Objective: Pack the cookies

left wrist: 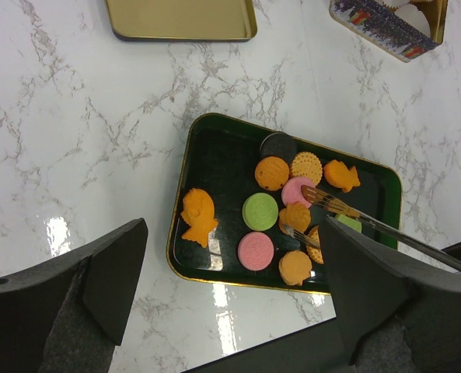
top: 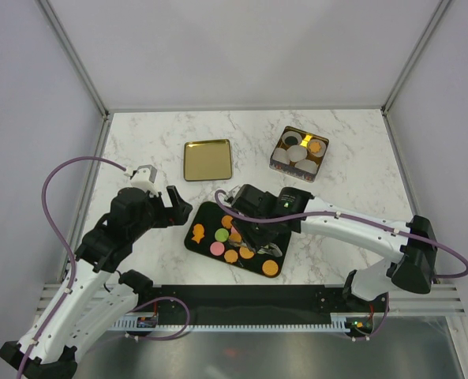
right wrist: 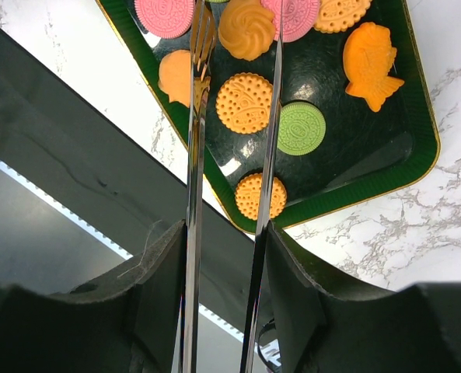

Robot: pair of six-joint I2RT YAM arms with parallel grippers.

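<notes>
Your right pincer [right wrist: 224, 241] is clamped on the tongs [right wrist: 195, 116], tips straddling one swirly orange cookie [right wrist: 246, 27], probably to pinch it off the dark tray [left wrist: 179, 179] of cookies [left wrist: 260, 210] by the tabletop's [top: 155, 134] near edge, while your left pincer [top: 177, 207] hangs wide open alongside.

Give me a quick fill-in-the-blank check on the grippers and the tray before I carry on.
1. The left gripper has its jaws ____.
2. The right gripper holds tongs above the dark tray, which carries the ____.
3. The fish-shaped piece lying apart from the others is ____ in colour.
Missing words: open; cookies; orange.
</notes>
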